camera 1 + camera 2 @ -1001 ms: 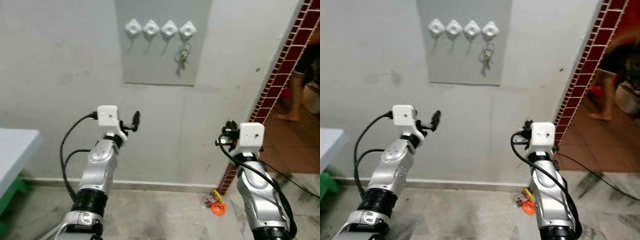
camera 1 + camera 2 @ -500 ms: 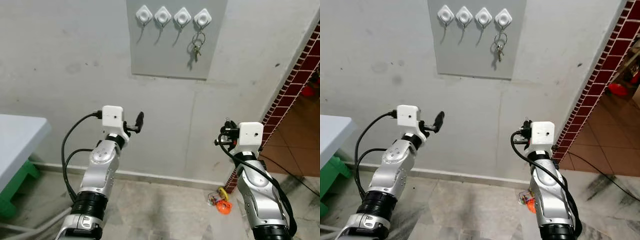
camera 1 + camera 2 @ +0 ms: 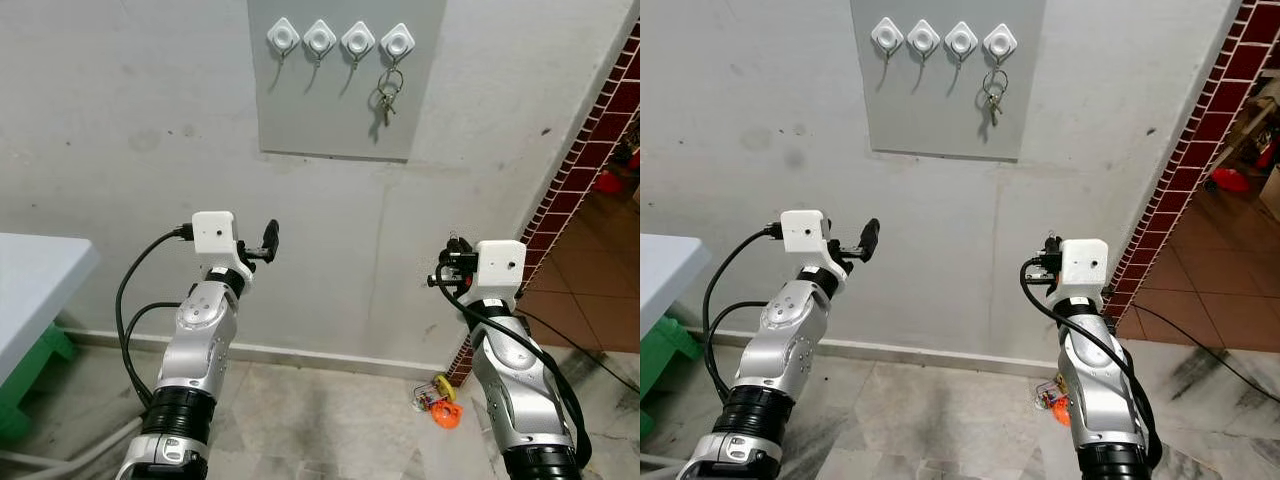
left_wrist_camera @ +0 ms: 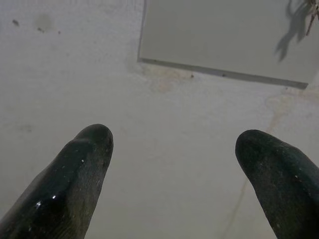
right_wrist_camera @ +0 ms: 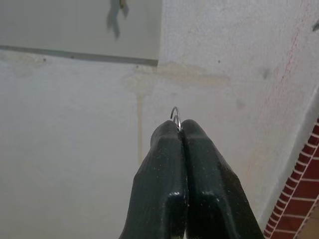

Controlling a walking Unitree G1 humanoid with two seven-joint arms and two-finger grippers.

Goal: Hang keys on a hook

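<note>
Right gripper [image 5: 180, 130], fingers pinched on a key ring [image 5: 175, 115] by its edge, could drop it approaching the hooks [image 3: 319, 39]; left gripper [image 4: 174, 149] gapes wide.

four white hooks [image 3: 340, 40], one bunch of keys [image 3: 385, 98], two grippers [image 3: 270, 240]

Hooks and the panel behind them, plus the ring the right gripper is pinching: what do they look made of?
Hooks: probably glossy white plastic, with diamond-shaped moulded bases.
Panel: flat matte grey sheet, material unclear; painted board or plastic.
Ring: thin, shiny wire loop between the shut fingers of the right gripper, likely steel.
Hanging keys: greyish metal by their look.
</note>
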